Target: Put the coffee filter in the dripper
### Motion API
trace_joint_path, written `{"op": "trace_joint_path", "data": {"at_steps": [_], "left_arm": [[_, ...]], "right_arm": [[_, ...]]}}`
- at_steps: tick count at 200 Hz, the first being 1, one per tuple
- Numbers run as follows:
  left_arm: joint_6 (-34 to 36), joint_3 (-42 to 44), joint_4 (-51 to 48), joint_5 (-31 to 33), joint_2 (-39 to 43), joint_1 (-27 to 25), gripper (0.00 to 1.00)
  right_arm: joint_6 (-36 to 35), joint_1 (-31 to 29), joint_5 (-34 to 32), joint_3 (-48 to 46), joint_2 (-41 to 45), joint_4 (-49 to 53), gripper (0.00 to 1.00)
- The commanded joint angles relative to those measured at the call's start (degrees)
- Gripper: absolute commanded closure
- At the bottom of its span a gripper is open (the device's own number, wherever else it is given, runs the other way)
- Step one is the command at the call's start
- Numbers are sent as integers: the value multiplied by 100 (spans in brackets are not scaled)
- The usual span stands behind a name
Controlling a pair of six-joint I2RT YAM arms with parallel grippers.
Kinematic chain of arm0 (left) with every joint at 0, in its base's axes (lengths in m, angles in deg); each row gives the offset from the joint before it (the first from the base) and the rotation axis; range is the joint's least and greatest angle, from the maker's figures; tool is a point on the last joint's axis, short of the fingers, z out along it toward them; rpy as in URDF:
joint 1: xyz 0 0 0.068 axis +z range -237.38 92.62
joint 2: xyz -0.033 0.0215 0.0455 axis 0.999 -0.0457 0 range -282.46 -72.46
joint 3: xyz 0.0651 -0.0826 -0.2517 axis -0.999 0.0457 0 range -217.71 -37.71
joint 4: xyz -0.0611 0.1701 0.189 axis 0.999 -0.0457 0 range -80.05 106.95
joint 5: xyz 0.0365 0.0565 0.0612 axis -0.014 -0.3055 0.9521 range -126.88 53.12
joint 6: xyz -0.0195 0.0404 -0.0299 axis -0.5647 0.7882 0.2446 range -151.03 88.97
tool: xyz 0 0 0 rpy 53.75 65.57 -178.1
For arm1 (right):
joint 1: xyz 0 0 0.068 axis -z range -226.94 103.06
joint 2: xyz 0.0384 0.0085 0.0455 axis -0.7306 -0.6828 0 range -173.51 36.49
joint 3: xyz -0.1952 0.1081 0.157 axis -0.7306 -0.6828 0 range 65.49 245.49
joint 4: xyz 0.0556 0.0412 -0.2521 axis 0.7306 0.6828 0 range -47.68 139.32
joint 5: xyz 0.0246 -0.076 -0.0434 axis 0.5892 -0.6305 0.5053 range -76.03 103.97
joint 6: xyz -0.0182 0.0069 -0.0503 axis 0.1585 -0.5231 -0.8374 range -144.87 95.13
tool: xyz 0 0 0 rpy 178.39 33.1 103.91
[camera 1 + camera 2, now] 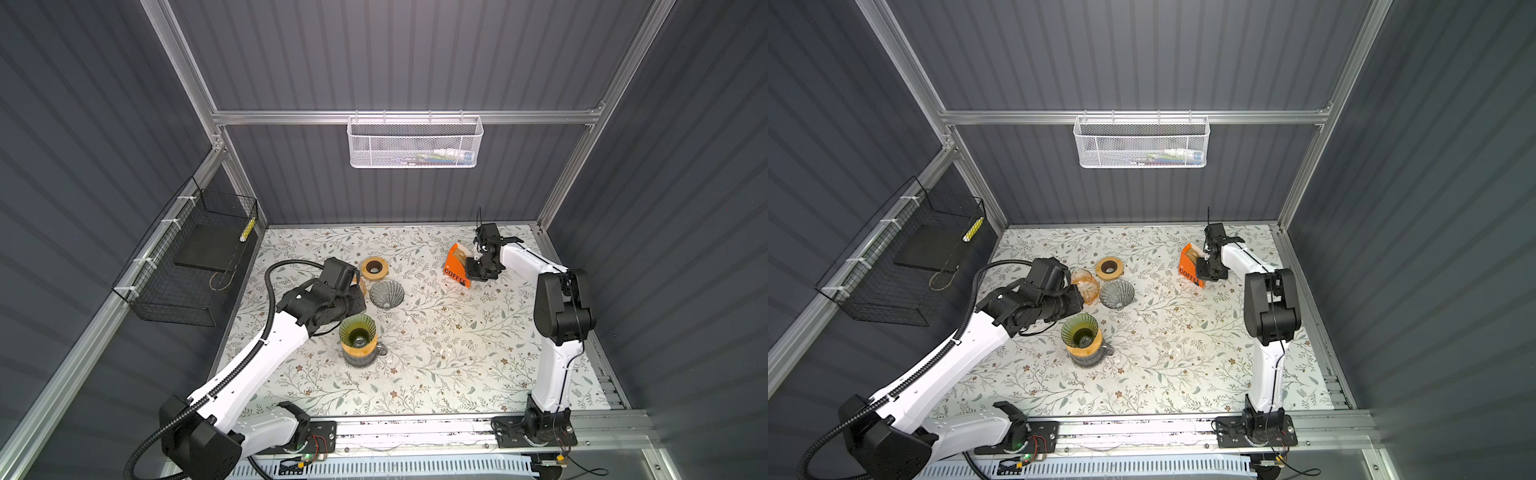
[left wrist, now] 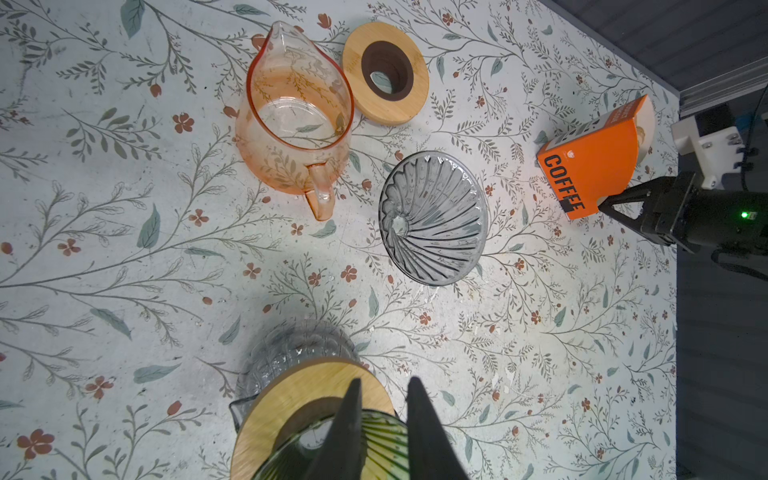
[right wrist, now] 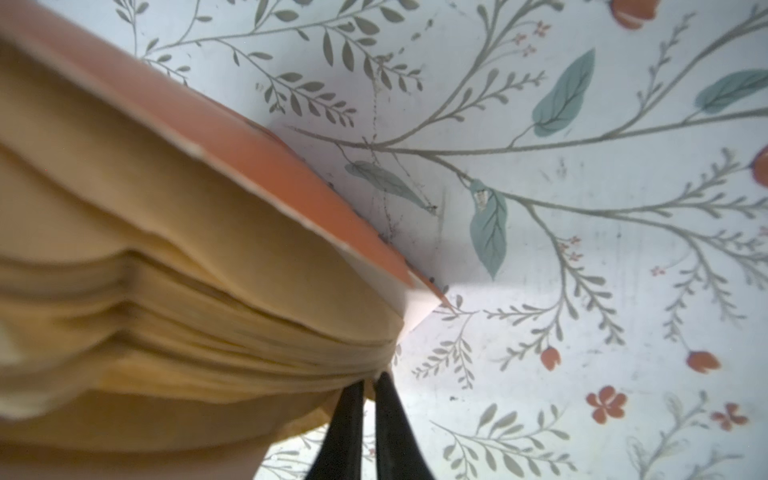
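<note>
Well to the right and rear of the green dripper point(image 1: 348, 326), as both top views frame it, you have the orange box point(image 1: 456, 266) standing tilted on the surface point(image 1: 457, 361). The stack of coffee filters point(image 3: 166, 291) sits inside it, fanning out of its open side. Your right end effector point(image 3: 370, 376) is at that box. Its fingers are pressed together right at the lower corner of the stack, and you cannot tell whether a sheet is caught between them.

The green dripper stands upright in a wooden collar point(image 2: 282, 399) on top of a clear glass server point(image 2: 291, 345). Your left end effector point(image 2: 384, 384) is at this dripper, fingers a little apart with part of the rim showing between them. Whether they clamp the glass you cannot tell.

Just behind the green dripper, and apart from it, a grey dripper point(image 2: 432, 216) lies tipped on its side. Behind and to the left stands a pink glass pitcher point(image 2: 295, 120). A loose wooden ring point(image 2: 386, 72) lies farther back, just beside the pitcher.
</note>
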Motion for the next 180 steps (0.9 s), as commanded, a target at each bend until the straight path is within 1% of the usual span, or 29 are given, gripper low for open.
{"op": "trace_joint_path", "data": {"at_steps": [1, 13, 129, 168, 176, 180], "left_arm": [[-78, 0, -66, 51, 29, -19, 79], [-79, 11, -66, 55, 29, -19, 79], [-105, 46, -40, 21, 84, -19, 79], [-114, 83, -31, 13, 115, -17, 79], [-117, 83, -39, 9, 124, -19, 79], [-123, 83, -37, 9, 123, -19, 79]], "right_arm": [[16, -39, -3, 141, -136, 71, 95], [15, -38, -14, 124, -114, 72, 100], [7, -30, -245, -514, 625, 20, 100], [-34, -31, -163, -463, 537, 32, 100], [-38, -35, -143, -408, 490, 52, 90], [-36, -31, -132, -377, 459, 61, 87]]}}
